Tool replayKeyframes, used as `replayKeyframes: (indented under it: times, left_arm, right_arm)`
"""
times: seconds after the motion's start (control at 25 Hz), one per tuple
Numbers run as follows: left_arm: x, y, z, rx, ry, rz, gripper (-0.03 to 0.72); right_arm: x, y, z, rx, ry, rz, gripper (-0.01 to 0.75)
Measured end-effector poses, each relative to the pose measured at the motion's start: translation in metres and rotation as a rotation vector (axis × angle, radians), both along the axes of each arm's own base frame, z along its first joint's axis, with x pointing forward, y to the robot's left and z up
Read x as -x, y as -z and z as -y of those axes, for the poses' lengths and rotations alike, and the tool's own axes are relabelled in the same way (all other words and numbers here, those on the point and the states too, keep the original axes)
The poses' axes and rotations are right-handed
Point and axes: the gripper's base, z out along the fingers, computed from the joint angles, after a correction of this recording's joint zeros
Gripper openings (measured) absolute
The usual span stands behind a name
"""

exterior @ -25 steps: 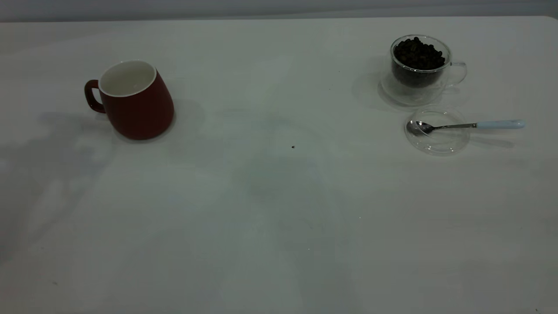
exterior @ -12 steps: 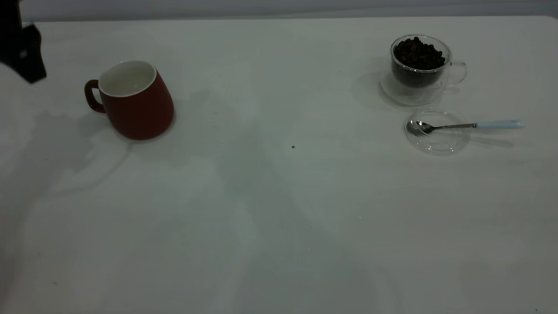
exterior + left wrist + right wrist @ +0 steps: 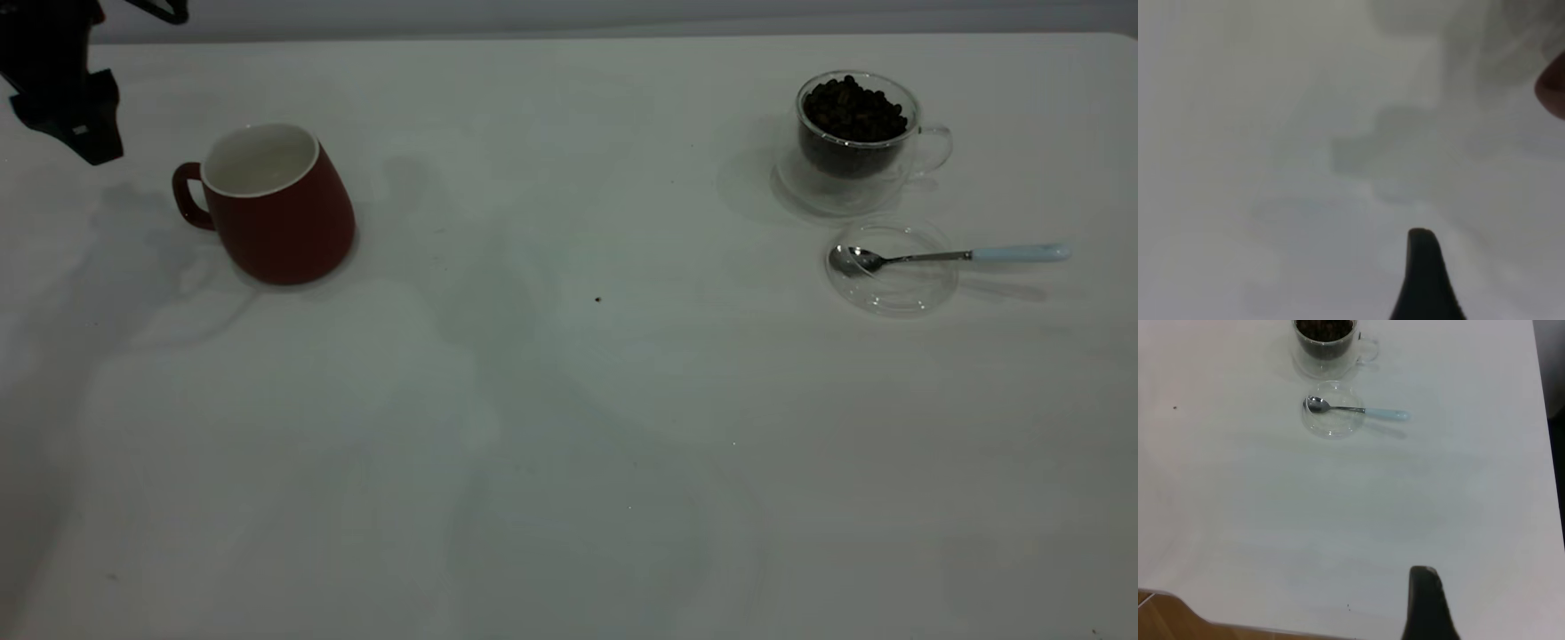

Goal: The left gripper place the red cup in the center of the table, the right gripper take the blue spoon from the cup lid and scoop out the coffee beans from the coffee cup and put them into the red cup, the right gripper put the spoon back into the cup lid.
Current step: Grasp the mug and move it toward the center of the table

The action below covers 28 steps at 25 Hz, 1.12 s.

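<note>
While left claw (image 3: pixel 67 107) hangs near table's (image 3: pixel 569 444) far-left edge, opening unclear, red cup (image 3: pixel 271 209) beside it.

No legible text or markings

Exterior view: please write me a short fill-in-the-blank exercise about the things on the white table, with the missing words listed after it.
1. The dark red ceramic mug stands upright with its loop handle toward the exterior view's ____ side.
2. The clear double-walled glass cup is filled with dark coffee ____.
3. The metal bowl of the small spoon with a pale blue handle rests on the round clear glass ____.
4. The black left gripper is apart from the mug; it holds ____.

Missing words: left; beans; lid; nothing
</note>
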Motion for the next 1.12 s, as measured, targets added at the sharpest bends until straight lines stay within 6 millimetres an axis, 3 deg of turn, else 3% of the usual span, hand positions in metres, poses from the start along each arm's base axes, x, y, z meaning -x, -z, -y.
replayKeyframes:
  times: [0.44, 0.84, 1.12]
  left_arm:
    - [-0.006, 0.018, 0.038, 0.075, 0.401, -0.141, 0.587]
    - [-0.004, 0.03, 0.043, 0.079, 0.445, -0.167, 0.587]
    - [-0.002, 0.039, 0.068, 0.075, 0.505, -0.17, 0.587]
  right_arm:
    - [0.0, 0.0, 0.0, 0.0, 0.0, 0.0, 0.531]
    - [0.0, 0.0, 0.0, 0.0, 0.0, 0.0, 0.531]
    - [0.0, 0.0, 0.0, 0.0, 0.0, 0.0, 0.531]
